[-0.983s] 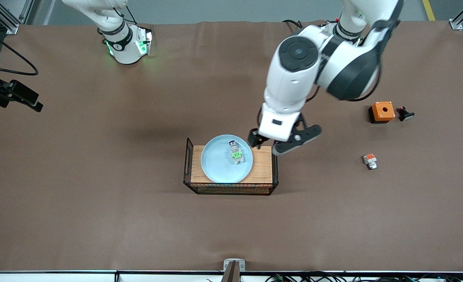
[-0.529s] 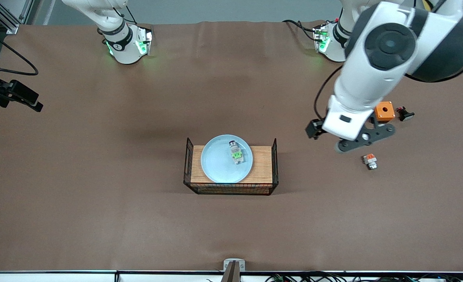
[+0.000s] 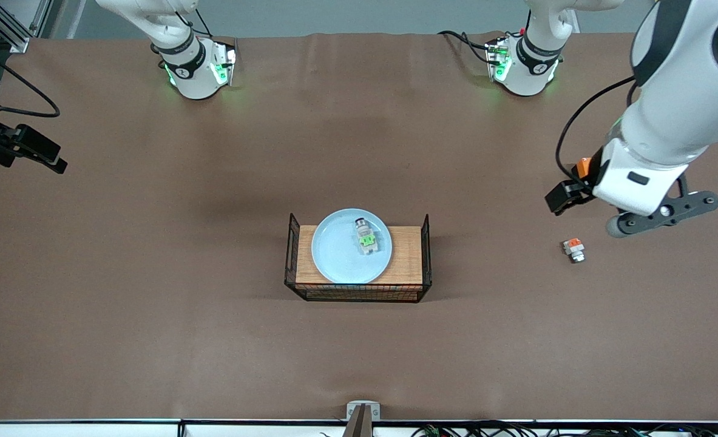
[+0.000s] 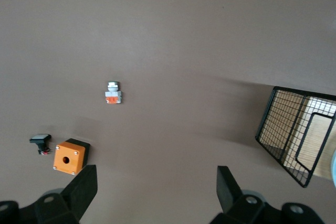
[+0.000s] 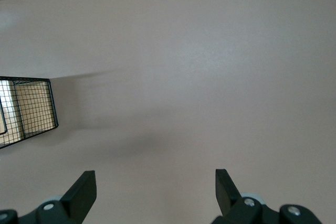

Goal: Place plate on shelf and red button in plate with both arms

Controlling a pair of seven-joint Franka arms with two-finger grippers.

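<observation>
Plate [image 3: 343, 252] sits on the wire rack [image 3: 357, 295] at frame centre, red button [image 3: 366, 238] on it. Left claw [image 3: 632, 212] at right edge, fingers apart, empty, above the table near the orange-block unit [image 3: 573, 249]. Right claw [image 5: 155, 192] fingers apart, empty, waiting. Risk: a low left-arm sweep knocks that unit or the orange box [image 4: 70, 157].

The plate [image 3: 343, 250] is pale blue. The button [image 3: 366, 238] on it is grey-white with a green block. The basket [image 3: 294, 258] is black wire mesh over light wood. The table [image 3: 152, 303] is plain brown. The box [image 4: 69, 157] is orange.
</observation>
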